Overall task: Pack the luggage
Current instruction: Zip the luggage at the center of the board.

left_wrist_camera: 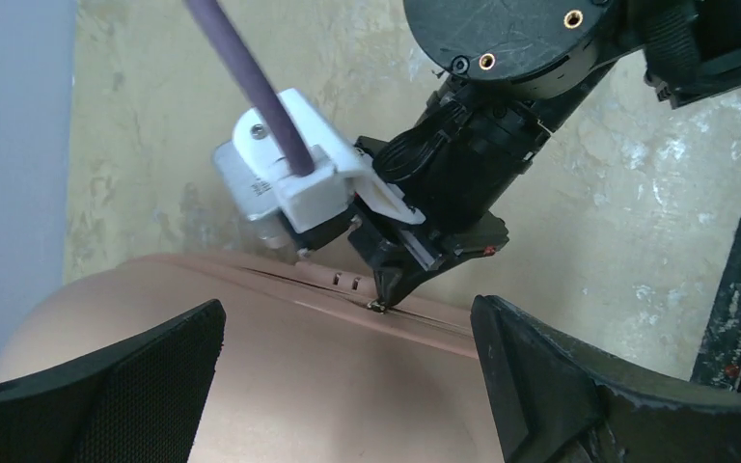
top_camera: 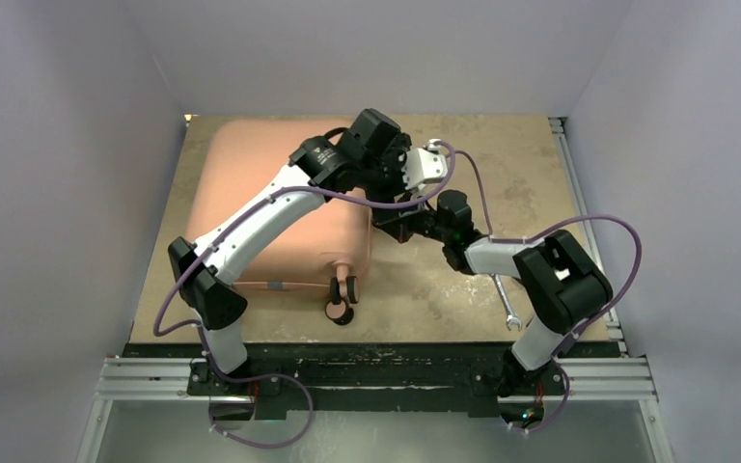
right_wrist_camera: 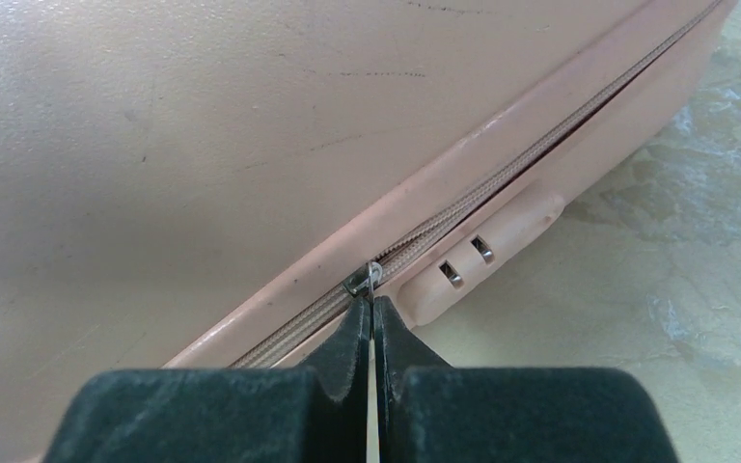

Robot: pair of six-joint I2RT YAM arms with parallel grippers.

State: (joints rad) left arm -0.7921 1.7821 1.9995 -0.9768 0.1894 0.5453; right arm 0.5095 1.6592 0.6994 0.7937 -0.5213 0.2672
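Evidently well on toward the end. Can see the luggage (top_camera: 318,241) lying flat on the tabletop (top_camera: 502,164), left of centre and reaching to the far edge, wheels (top_camera: 341,297) turned toward the near side. Shows the lid down on the lower shell, with nothing of the lining or of any contents on view, so cannot say what was packed inside. Judged from that alone: loading done, closing in hand.

Finds the right gripper (right_wrist_camera: 373,304) pinched fully closed on the small metal zip pull (right_wrist_camera: 365,280), at the seam on the side of the luggage and just beside the lock (right_wrist_camera: 482,256). Shows the zip (right_wrist_camera: 463,217) with teeth meshed on only one side of the pull, the lower left, as far as the right wrist view gives. Further along, toward the corner, gives a darker line in the seam, where the zip is open. Cannot tell whether the pull has reached the lock slots; sits close to them, not in them.

Has the left gripper (left_wrist_camera: 347,309) spread wide above the lid, holding nothing, and apparently not touching the shell. Looks placed to steady the luggage if need be.

Leaves one loose thing outside: a wrench (top_camera: 507,304) on the tabletop beside the right arm, well apart from the luggage. Cannot say whether meant for packing.

Probably left to do: draw the pull the rest of the way along the seam, seat it at the lock, let go.
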